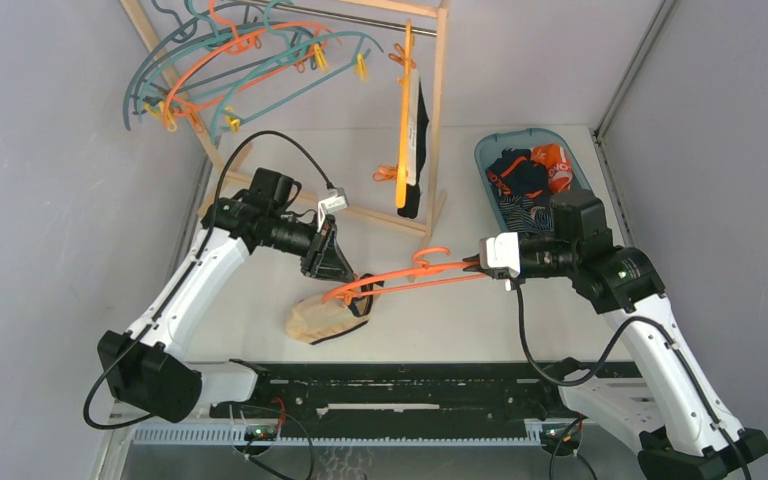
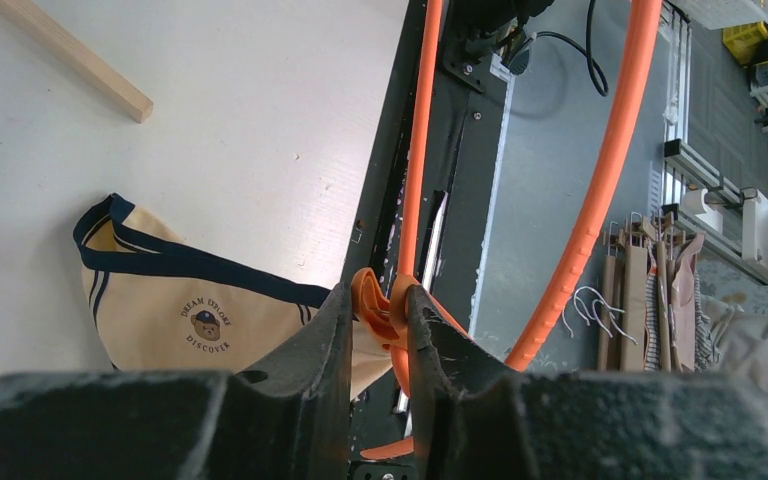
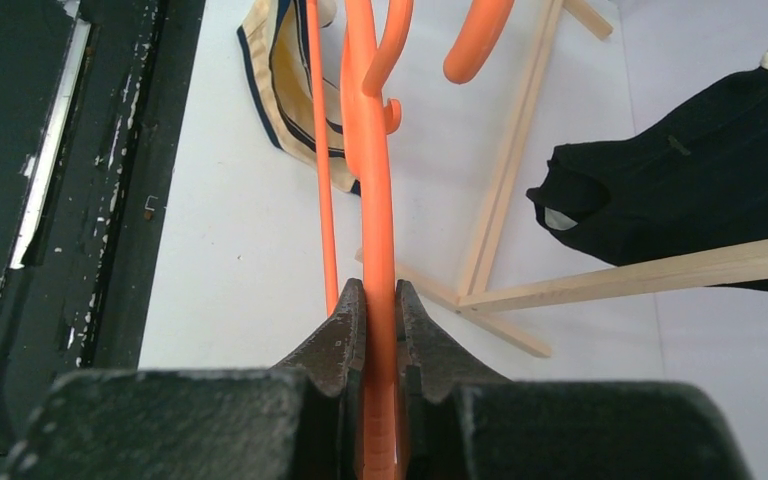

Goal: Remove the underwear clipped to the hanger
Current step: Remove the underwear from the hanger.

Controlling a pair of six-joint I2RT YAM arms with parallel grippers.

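Observation:
An orange hanger (image 1: 415, 275) is held level above the table between my two grippers. My right gripper (image 3: 380, 292) is shut on one end of its bar (image 3: 372, 180); from the top camera that gripper (image 1: 482, 263) is at the hanger's right end. My left gripper (image 2: 380, 300) is shut on the hanger's orange clip (image 2: 382, 312), its jaws squeezing the clip's two wings. The clip holds a beige underwear (image 2: 175, 305) with navy trim and a small bear print. This underwear (image 1: 322, 318) sags onto the table below my left gripper (image 1: 345, 275).
A blue basket (image 1: 488, 150) at the back right holds several underwear (image 1: 522, 180). A wooden rack (image 1: 434, 120) stands at the back with teal and orange hangers (image 1: 250, 55). A yellow hanger on it carries black underwear (image 3: 680, 190). The table's black front rail (image 2: 460, 150) lies below the hanger.

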